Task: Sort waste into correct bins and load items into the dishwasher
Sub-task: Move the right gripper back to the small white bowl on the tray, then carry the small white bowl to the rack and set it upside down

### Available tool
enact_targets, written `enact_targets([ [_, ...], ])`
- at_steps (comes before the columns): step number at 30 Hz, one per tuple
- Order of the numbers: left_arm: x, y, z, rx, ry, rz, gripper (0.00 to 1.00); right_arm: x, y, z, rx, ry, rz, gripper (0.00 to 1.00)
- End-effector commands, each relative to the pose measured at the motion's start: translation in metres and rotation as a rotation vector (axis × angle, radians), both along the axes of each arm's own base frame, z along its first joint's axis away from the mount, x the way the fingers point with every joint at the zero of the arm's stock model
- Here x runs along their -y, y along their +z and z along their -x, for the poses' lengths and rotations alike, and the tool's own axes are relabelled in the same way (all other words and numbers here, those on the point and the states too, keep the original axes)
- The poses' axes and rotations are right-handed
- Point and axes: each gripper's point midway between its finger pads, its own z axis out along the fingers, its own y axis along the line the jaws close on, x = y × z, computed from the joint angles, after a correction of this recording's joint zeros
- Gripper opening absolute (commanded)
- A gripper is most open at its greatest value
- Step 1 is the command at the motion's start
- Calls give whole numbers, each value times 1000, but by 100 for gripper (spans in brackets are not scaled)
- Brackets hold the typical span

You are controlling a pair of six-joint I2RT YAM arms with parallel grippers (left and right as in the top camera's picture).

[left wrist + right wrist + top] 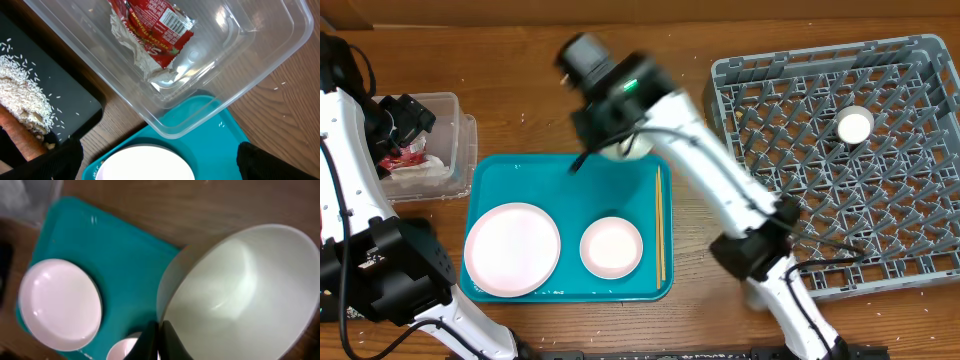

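The right gripper has its jaws clamped on the rim of the white bowl, at frame right. The left gripper has its jaws wide apart, empty. The clear tub holds the sauce packet and napkin; the black tray, at left, holds rice and the carrot stick.

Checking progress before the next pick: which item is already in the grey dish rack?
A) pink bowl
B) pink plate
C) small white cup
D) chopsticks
C: the small white cup sits in the dish rack, while the plate, pink bowl and chopsticks lie on the teal tray.
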Motion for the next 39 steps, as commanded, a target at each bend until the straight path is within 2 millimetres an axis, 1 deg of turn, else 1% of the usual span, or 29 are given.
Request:
enact_targets([
  [1,2,0,0,-4,-6,-4,100,59,83,-30,108,-121,-187,4],
  [2,2,0,0,-4,-6,-4,100,75,97,-37,114,-148,-238,4],
  [3,2,0,0,-4,-6,-4,100,98,113,-46,117,-182,-306,4],
  [4,2,0,0,-4,-6,-4,100,117,122,-52,116,-213,-348,4],
  [5,2,0,0,-4,-6,-4,100,144,134,-60,104,-251,-418,4],
  [6,2,0,0,-4,-6,-4,100,179,146,-69,80,-293,-521,4],
  [7,2,0,0,-4,-6,-4,100,197,151,-73,69,-314,-576,4],
  [8,2,0,0,-4,-6,-4,100,225,158,-78,55,-346,-650,4],
  [10,2,0,0,-4,-6,-4,100,268,165,-83,45,-400,-739,4],
  [12,2,0,0,-4,-6,-4,100,302,167,-86,45,-456,-789,4],
  [13,2,0,0,-4,-6,-4,100,327,167,-87,49,-502,-813,4],
  [14,2,0,0,-4,-6,-4,100,341,167,-87,55,-528,-823,4],
  [16,2,0,0,-4,-6,-4,100,385,167,-85,78,-614,-847,4],
  [18,2,0,0,-4,-6,-4,100,425,167,-80,103,-690,-873,4],
  [19,2,0,0,-4,-6,-4,100,459,165,-73,125,-760,-881,4],
  [20,2,0,0,-4,-6,-4,100,468,163,-71,128,-779,-882,4],
  [21,2,0,0,-4,-6,-4,100,484,159,-68,131,-815,-883,4],
  [22,2,0,0,-4,-6,-4,100,495,154,-65,137,-828,-876,4],
  [23,2,0,0,-4,-6,-4,100,502,149,-63,140,-830,-868,4],
  [24,2,0,0,-4,-6,-4,100,511,139,-62,130,-836,-861,4],
  [25,2,0,0,-4,-6,-4,100,514,133,-62,120,-839,-860,4],
  [26,2,0,0,-4,-6,-4,100,520,119,-62,90,-851,-864,4],
  [28,2,0,0,-4,-6,-4,100,529,97,-64,43,-881,-886,4],
  [29,2,0,0,-4,-6,-4,100,533,86,-67,22,-885,-915,4],
  [31,2,0,0,-4,-6,-4,100,534,76,-73,10,-856,-1007,4],
  [34,2,0,0,-4,-6,-4,100,529,74,-81,21,-745,-1211,4],
  [35,2,0,0,-4,-6,-4,100,529,72,-83,28,-716,-1253,4],
  [37,2,0,0,-4,-6,-4,100,530,57,-85,19,-711,-1281,4],
  [39,2,0,0,-4,-6,-4,100,533,37,-84,-5,-739,-1279,4],
])
